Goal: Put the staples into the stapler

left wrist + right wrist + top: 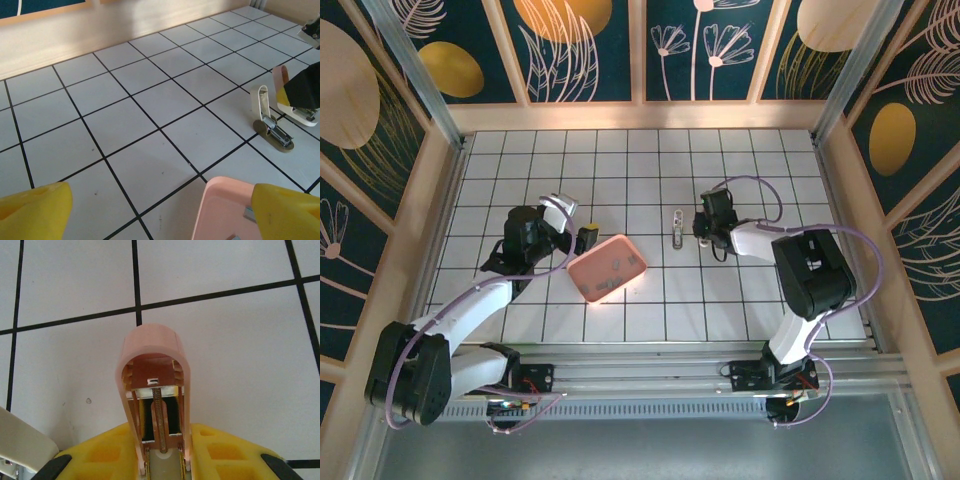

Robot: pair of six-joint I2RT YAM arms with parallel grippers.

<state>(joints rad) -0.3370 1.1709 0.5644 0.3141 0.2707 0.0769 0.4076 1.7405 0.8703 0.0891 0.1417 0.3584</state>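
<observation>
Tall wall panels (585, 50), dark teal with pale flower outlines and gold ovals and framed in light wood, close in the far side and both flanks. Inside them lies the table (650, 160), white squares ruled by thin black lines, with faint specks showing in the left wrist view. A metal rail (650, 362) runs along the near edge and carries the 2 arm bases.

The left arm (470, 305) reaches from the near left toward the middle. The right arm (810, 275) bends in from the near right.

A pink tray (585, 272) sits tilted near the centre, just right of the left gripper (585, 236). That gripper's 2 yellow fingers (285, 212) stand wide apart with nothing between them, and one of them overlaps the tray's far corner.

The right gripper (162, 460) is clamped on a pink stapler part (152, 347), a rounded shell with a copper spring inside, held just above the tiles. Just left of it stands the stapler (678, 228), its cream arm upright and its metal channel bared. Whether the pink part joins it cannot be told.

The staples (612, 266), small grey bits, lie in the tray, left of the stapler.
</observation>
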